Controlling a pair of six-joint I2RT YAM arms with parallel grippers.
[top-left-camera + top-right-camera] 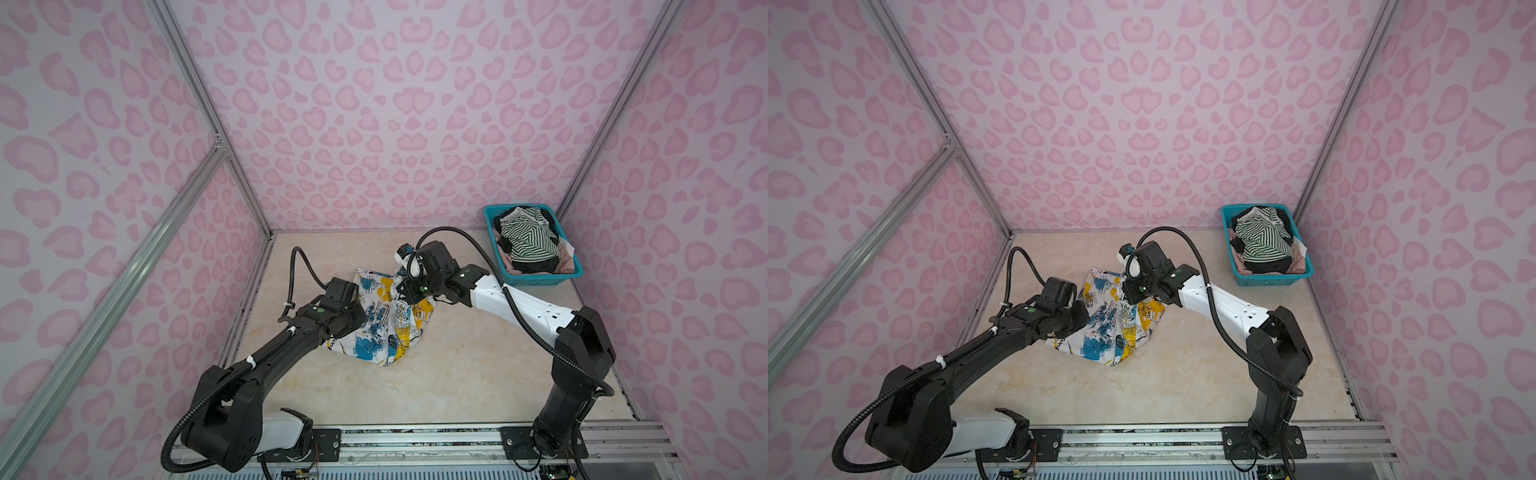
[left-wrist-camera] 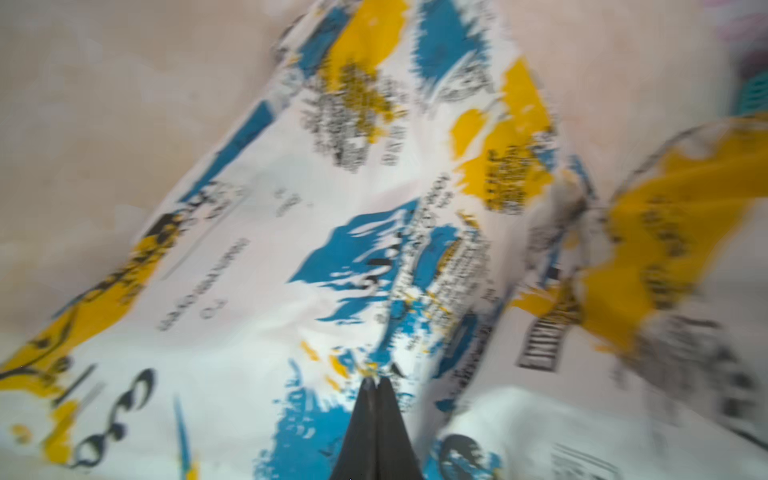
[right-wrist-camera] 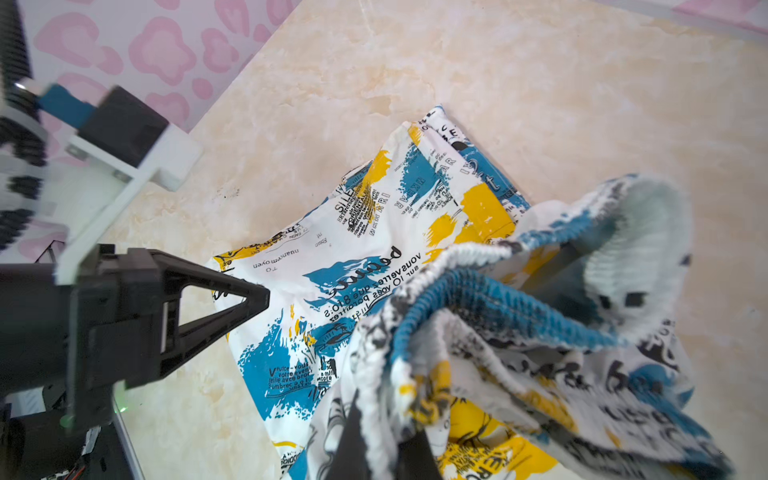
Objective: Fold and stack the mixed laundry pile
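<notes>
A white garment with blue and yellow splashes and black lettering [image 1: 386, 328] [image 1: 1106, 332] hangs from my right gripper over the middle of the table, its lower end touching the tabletop. My left gripper [image 1: 358, 308] [image 2: 376, 380] is shut, its tips empty above the cloth. The right gripper [image 1: 402, 287] [image 3: 384, 444] is shut on the garment's ribbed elastic band [image 3: 478, 291], which loops up in front of the right wrist camera. In that view the left gripper's fingertip [image 3: 262, 297] is over the cloth. The left wrist view is blurred.
A teal mesh basket [image 1: 536, 281] [image 1: 1268, 279] stands at the back right corner, holding a green-and-white striped top [image 1: 528, 241], a black garment [image 1: 536, 264] and a pale pink one [image 1: 567, 259]. Pink patterned walls close in three sides. The beige table [image 1: 415, 390] runs to a metal rail in front.
</notes>
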